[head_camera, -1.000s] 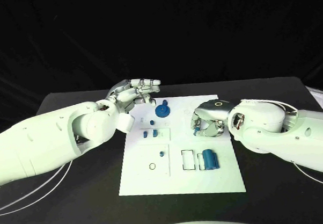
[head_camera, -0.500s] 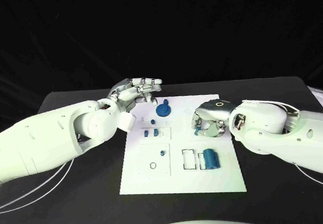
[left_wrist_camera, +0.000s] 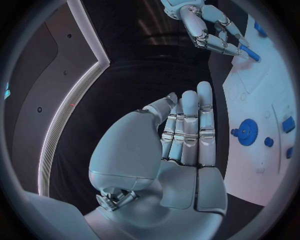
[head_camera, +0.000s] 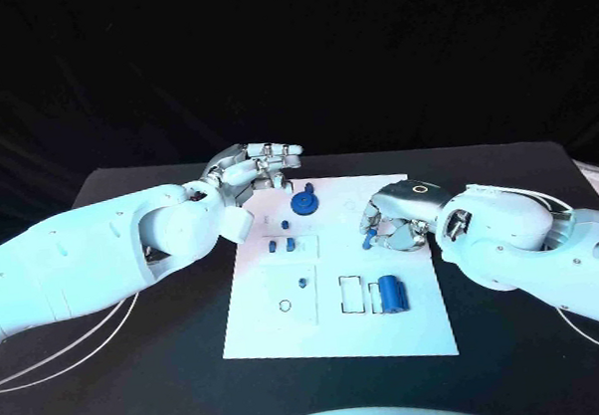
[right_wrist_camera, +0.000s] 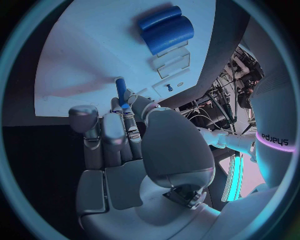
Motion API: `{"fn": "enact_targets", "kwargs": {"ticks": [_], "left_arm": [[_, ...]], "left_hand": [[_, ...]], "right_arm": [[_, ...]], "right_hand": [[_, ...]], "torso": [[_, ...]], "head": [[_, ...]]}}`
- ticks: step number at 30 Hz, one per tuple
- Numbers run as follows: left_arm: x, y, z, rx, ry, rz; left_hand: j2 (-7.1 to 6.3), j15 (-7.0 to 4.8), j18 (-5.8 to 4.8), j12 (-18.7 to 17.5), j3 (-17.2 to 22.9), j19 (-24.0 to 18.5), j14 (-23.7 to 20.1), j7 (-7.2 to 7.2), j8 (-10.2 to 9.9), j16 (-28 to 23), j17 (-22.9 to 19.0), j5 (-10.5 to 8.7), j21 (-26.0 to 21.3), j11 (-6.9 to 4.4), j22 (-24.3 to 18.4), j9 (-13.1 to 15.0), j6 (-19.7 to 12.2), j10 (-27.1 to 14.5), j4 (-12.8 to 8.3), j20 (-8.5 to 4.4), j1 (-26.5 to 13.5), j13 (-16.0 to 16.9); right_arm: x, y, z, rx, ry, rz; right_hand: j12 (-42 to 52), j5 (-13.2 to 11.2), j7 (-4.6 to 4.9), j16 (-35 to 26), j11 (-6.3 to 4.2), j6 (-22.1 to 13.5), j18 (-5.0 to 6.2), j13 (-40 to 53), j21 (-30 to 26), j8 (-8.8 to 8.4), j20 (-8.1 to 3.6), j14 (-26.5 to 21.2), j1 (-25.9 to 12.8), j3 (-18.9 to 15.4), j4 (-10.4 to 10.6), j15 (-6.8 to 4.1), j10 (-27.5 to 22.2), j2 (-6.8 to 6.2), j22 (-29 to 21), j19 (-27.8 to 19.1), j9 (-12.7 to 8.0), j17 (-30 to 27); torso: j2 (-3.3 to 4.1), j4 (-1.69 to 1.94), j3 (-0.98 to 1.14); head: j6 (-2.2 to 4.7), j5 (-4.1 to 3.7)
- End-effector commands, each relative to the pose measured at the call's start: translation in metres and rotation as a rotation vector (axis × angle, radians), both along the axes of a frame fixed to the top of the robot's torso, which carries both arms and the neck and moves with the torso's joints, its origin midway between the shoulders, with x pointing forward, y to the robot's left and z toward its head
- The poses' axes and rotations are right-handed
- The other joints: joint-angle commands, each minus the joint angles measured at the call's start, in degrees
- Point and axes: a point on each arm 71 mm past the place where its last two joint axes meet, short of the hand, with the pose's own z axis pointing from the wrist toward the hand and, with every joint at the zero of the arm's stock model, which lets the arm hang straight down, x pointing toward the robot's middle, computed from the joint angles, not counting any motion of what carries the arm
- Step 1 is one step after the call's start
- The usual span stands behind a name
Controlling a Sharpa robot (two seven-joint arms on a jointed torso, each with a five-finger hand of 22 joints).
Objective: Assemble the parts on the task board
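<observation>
Blue peg pinched in the right hand, over the white board's right-middle; left hand loosely curled, holding nothing. A tilted tip could jam or slip free.

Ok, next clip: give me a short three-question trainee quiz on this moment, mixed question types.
1. True or false: the right hand holds a small blue peg over the task board.
2. The left hand is: A) gripping the blue gear, B) holding nothing at the board's far edge, C) resting on the blue cylinders.
3. Fill in: the blue cylinders lie beside an outlined ____ on the board.

Key: 1 true; 2 B; 3 rectangle.
</observation>
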Motion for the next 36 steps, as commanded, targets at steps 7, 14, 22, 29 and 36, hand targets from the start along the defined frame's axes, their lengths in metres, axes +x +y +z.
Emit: {"fn": "enact_targets", "kwargs": {"ticks": [7, 14, 22, 29, 36], "left_arm": [[-0.001, -0.002, 0.002, -0.009, -0.017, -0.013], [-0.002, -0.003, 0.002, -0.009, -0.018, -0.014], [-0.002, -0.005, 0.003, -0.012, -0.020, -0.017], [-0.003, -0.007, 0.003, -0.014, -0.020, -0.021], [-0.002, -0.006, 0.003, -0.013, -0.021, -0.017]], "left_hand": [[-0.04, 0.13, 0.54, -0.07, -0.23, -0.08, -0.09, -0.03, 0.34, 0.23, -0.08, 0.22, 0.23, -0.01, 0.05, -0.05, -0.52, -0.49, -0.07, 0.29, -0.41, -0.05], [-0.03, 0.13, 0.54, -0.07, -0.22, -0.08, -0.10, -0.03, 0.34, 0.23, -0.08, 0.22, 0.23, -0.01, 0.05, -0.05, -0.52, -0.49, -0.07, 0.29, -0.41, -0.05], [0.06, 0.13, 0.55, -0.05, -0.19, -0.09, -0.11, -0.03, 0.38, 0.26, -0.09, 0.22, 0.23, -0.01, 0.06, -0.05, -0.53, -0.50, -0.06, 0.30, -0.42, -0.06], [0.06, 0.13, 0.55, -0.05, -0.19, -0.09, -0.11, -0.03, 0.38, 0.26, -0.09, 0.22, 0.23, -0.01, 0.06, -0.05, -0.53, -0.50, -0.06, 0.30, -0.42, -0.06], [0.06, 0.13, 0.55, -0.05, -0.19, -0.09, -0.11, -0.03, 0.38, 0.26, -0.09, 0.22, 0.23, -0.01, 0.06, -0.05, -0.53, -0.50, -0.06, 0.30, -0.42, -0.06]], "right_arm": [[-0.006, -0.004, 0.016, 0.066, -0.015, -0.023], [-0.017, 0.005, 0.025, 0.102, -0.014, 0.010], [-0.034, 0.040, 0.031, 0.142, -0.004, 0.108], [-0.049, 0.072, 0.028, 0.156, -0.016, 0.204], [-0.061, 0.098, 0.010, 0.182, 0.003, 0.269]], "right_hand": [[0.29, -0.02, 0.29, 0.56, -0.92, 0.20, -0.43, 0.13, 0.60, 0.31, 0.09, 1.52, 0.85, 0.41, 0.16, -0.44, 1.58, 0.24, 0.46, 0.48, 0.12, 0.33], [0.38, 0.05, 0.12, 0.96, -1.08, 0.66, -0.57, 0.17, 1.21, 0.57, 0.01, 1.60, 0.75, 0.57, 0.14, -0.54, 1.99, 0.21, 1.40, 0.80, 0.23, 0.76], [0.41, 0.13, 0.04, 1.25, -1.16, 0.91, -0.62, 0.18, 1.50, 0.70, -0.06, 1.67, 0.75, 0.71, 0.10, -0.61, 2.22, 0.23, 1.80, 0.94, 0.29, 1.06], [0.38, 0.28, -0.03, 1.46, -1.23, 1.11, -0.65, 0.18, 1.73, 0.80, -0.16, 1.71, 0.89, 0.96, -0.06, -0.69, 2.41, 0.30, 2.10, 1.04, 0.34, 1.26], [0.28, 0.73, -0.01, 1.52, -1.23, 1.10, -0.65, 0.14, 1.83, 0.78, -0.27, 1.69, 1.00, 1.26, -0.28, -0.73, 2.50, 0.27, 2.16, 1.02, 0.34, 1.28]], "torso": [[0.05, 0.08, -0.02], [0.07, 0.16, -0.03], [0.04, 0.07, -0.07], [0.08, 0.05, 0.04], [0.06, -0.03, 0.02]], "head": [[0.30, -0.33], [0.17, -0.06], [0.08, 0.37], [-0.14, 0.82], [-0.41, 1.31]]}}
